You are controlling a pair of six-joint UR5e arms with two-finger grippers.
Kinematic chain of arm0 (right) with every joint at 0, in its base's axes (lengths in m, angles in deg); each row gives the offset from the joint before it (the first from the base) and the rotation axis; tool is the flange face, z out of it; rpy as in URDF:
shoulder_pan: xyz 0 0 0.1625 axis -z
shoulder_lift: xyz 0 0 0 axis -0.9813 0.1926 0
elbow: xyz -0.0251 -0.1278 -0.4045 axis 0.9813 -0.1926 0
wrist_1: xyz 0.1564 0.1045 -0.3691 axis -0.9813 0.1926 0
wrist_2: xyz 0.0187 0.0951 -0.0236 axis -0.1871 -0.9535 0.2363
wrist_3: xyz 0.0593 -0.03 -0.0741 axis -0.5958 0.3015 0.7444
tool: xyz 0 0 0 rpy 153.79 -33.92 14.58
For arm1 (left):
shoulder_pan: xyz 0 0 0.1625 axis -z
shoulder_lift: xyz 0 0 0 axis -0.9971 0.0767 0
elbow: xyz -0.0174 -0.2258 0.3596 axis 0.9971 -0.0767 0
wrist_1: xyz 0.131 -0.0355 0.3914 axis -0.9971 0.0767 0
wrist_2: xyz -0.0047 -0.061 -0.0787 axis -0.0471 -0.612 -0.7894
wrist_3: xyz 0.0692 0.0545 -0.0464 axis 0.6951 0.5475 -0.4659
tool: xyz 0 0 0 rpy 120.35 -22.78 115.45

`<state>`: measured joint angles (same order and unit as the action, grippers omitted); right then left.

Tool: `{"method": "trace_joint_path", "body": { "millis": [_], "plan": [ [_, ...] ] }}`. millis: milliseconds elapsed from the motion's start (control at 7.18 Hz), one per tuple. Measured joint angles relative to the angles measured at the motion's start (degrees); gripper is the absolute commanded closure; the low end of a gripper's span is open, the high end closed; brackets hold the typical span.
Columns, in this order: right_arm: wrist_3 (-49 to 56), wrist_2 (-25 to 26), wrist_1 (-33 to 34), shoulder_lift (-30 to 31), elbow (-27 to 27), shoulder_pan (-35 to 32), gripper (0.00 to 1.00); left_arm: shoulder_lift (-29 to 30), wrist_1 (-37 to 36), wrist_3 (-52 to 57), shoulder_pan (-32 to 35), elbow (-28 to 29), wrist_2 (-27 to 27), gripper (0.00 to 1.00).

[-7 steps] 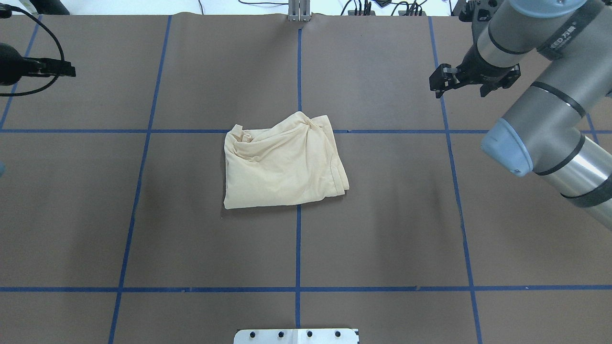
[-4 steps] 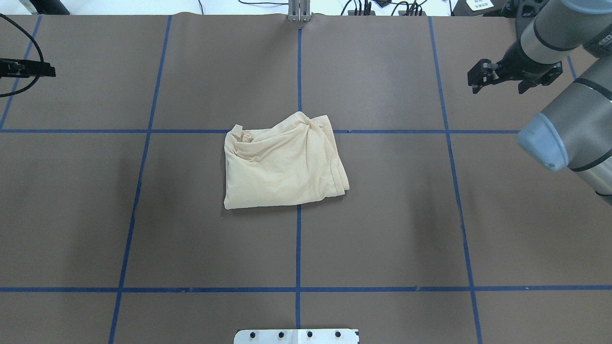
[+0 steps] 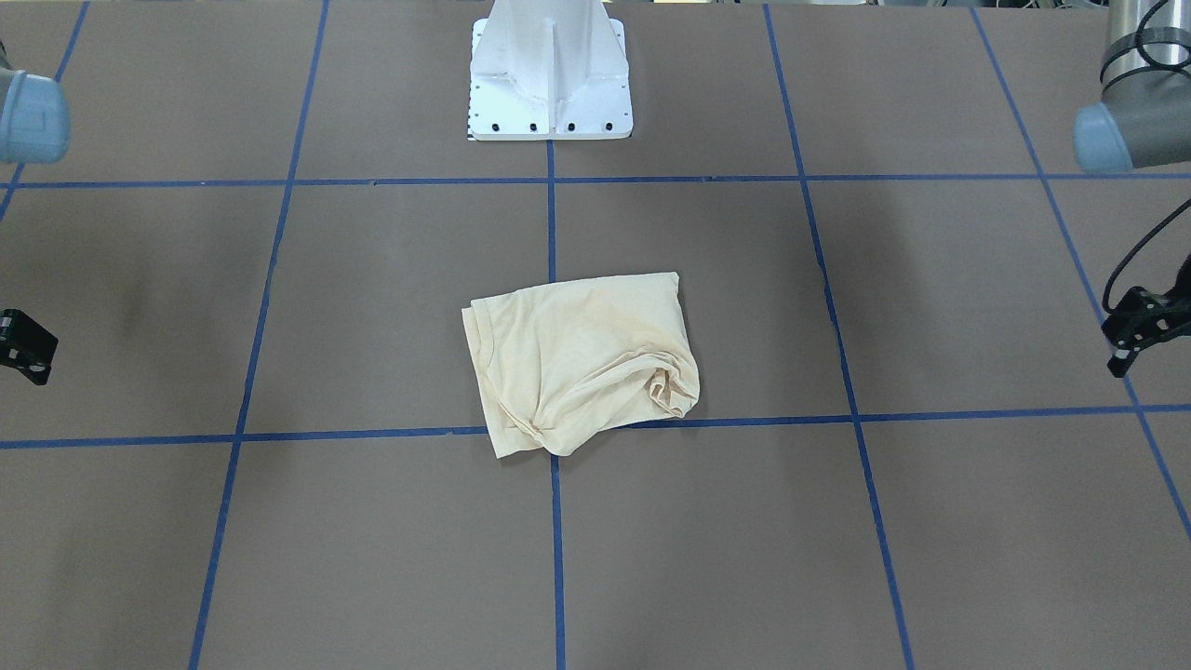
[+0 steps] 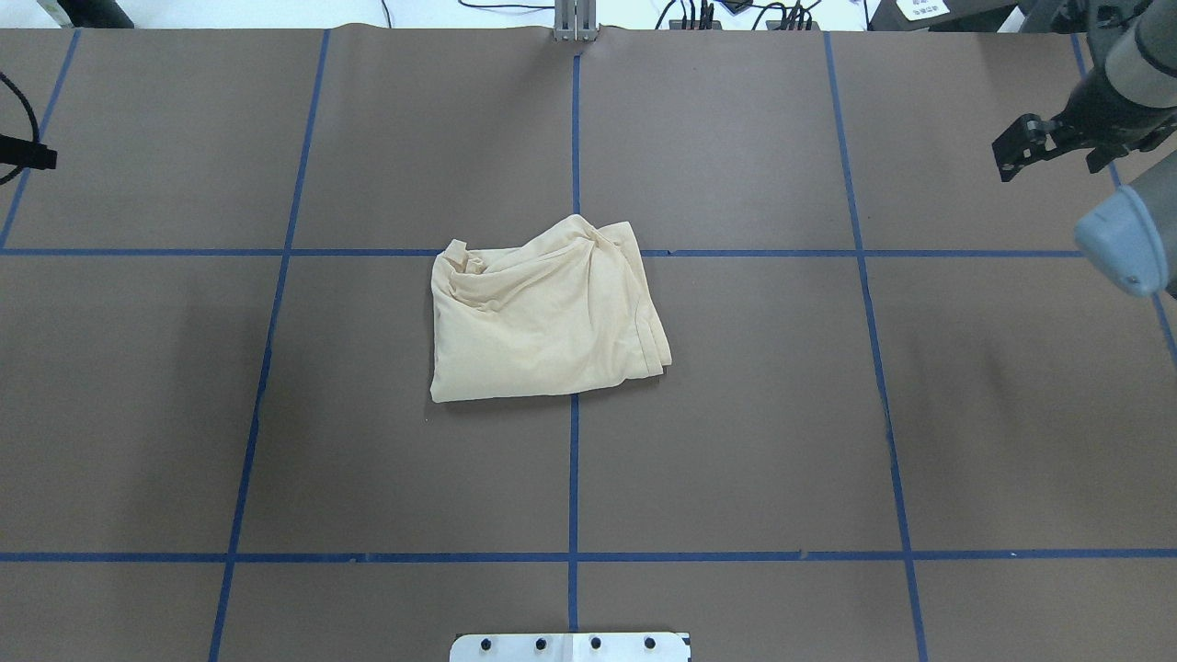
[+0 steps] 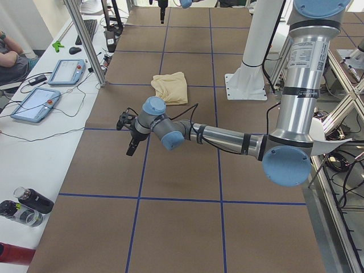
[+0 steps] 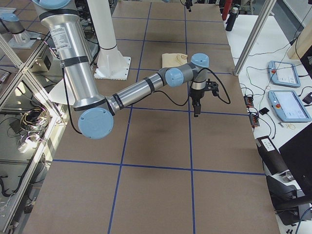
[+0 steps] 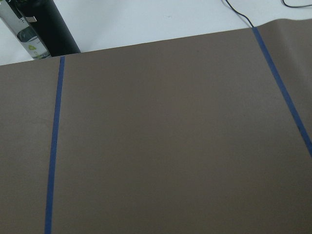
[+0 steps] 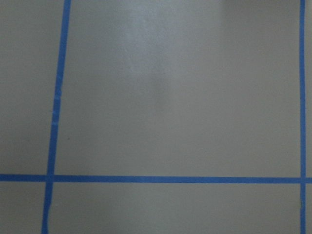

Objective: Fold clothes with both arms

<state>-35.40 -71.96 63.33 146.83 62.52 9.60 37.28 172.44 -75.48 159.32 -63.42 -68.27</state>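
Because the shirt (image 4: pixel 542 317) is judged thin and limp, its layered corners are best pinched; the left gripper (image 3: pixel 1121 349) and right gripper (image 4: pixel 1011 152) are seen empty, and their jaws are wide open.

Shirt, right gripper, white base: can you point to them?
shirt (image 4: pixel 542 322), overhead view, middle of the folded cloth.
right gripper (image 4: pixel 1010 153), overhead view, between its fingertips.
white base (image 3: pixel 609 112), front-facing view, its flat foot plate.
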Motion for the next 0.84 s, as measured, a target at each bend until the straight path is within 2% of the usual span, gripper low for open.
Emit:
{"method": "trace_joint_path", "body": {
  "millis": [279, 557, 836],
  "plan": [
    [9.93, -5.13, 0.0, 4.37, -1.17, -4.89, 0.0, -0.3, -6.67, 15.34, 6.89, -0.04, -1.55, 0.01],
    [15.12, -8.1, 0.0, 7.86, -1.32, -7.91, 0.0, -0.41, -14.82, 28.94, 10.95, -0.06, -1.9, 0.01],
    [16.25, -11.93, 0.0, 9.97, -1.35, -10.22, 0.0, -0.72, -23.45, 34.65, 12.33, -0.47, -2.04, 0.01]
  ]
}}
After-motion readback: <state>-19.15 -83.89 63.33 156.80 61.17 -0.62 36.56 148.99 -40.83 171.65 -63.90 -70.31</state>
